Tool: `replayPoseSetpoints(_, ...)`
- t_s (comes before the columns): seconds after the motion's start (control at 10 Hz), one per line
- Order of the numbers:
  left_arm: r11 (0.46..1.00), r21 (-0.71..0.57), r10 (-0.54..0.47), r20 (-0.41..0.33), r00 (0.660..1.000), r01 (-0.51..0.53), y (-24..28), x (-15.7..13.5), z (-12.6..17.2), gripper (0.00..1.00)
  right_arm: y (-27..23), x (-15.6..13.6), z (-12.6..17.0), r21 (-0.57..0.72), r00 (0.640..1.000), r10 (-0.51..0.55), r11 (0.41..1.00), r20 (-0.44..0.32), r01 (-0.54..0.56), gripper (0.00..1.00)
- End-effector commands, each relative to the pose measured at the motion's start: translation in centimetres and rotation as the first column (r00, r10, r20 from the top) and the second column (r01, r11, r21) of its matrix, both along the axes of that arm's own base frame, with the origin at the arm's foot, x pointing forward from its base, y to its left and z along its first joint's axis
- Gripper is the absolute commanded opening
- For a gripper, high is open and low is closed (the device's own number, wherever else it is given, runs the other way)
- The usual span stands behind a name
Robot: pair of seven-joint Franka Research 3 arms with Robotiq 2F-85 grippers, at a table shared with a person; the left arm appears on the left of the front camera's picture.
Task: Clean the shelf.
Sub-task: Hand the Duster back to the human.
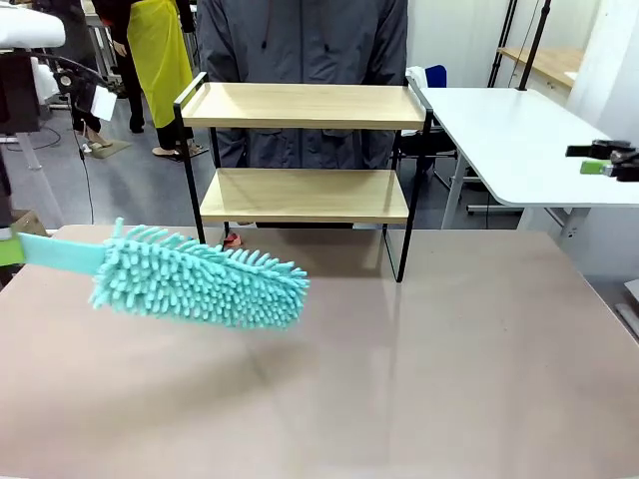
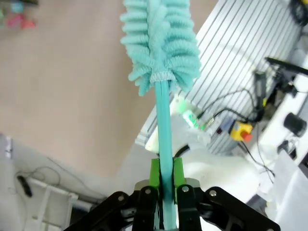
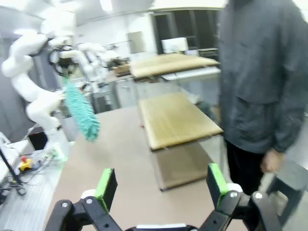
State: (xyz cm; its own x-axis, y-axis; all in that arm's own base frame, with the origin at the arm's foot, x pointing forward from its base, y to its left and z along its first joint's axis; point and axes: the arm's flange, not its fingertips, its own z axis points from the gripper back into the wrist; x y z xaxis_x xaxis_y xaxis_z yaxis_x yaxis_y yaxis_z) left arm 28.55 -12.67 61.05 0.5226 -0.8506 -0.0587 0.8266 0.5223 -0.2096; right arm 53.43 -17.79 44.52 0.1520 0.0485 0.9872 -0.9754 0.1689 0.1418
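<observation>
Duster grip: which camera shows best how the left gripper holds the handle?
The left wrist view: the left gripper is shut on the duster handle between green pads. The front view shows the duster head above the table; the right wrist view shows it small and blurred.

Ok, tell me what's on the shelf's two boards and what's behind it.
Both boards of the shelf look bare. A person in a grey jacket stands behind it; the boards cover part of the jacket.
</observation>
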Motion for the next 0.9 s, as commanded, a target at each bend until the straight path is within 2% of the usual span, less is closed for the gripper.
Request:
replayPoseSetpoints(0.0, 0.984, -0.152, -0.090, 0.036, 0.995, 0.095, -1.3, -0.3, -2.8, 0.13, 4.6, -1.8, 4.7, 0.016, 0.992, 0.117, 0.993, -0.048, -0.117, 1.00)
replayPoseSetpoints(0.2, 0.953, -0.239, -0.166, 0.109, 0.980, 0.188, -2.9, 0.1, -4.4, 0.13, 9.8, -4.6, 7.1, 0.069, 0.970, 0.229, 0.972, -0.082, -0.224, 1.00)
replayPoseSetpoints(0.3, 0.941, -0.270, -0.172, 0.141, 0.975, 0.205, -3.3, 0.0, -5.3, 0.13, 11.8, -6.4, 7.3, 0.106, 0.952, 0.287, 0.955, -0.107, -0.276, 1.00)
replayPoseSetpoints(0.6, 0.879, -0.369, -0.211, 0.264, 0.941, 0.301, -4.2, 0.2, -6.8, 0.13, 16.3, -10.3, 6.3, 0.114, 0.948, 0.302, 0.950, -0.098, -0.291, 1.00)
replayPoseSetpoints(0.8, 0.847, -0.397, -0.227, 0.331, 0.916, 0.354, -4.7, 0.9, -7.7, 0.13, 19.5, -11.7, 3.6, 0.047, 0.973, 0.223, 0.974, -0.058, -0.220, 1.00)
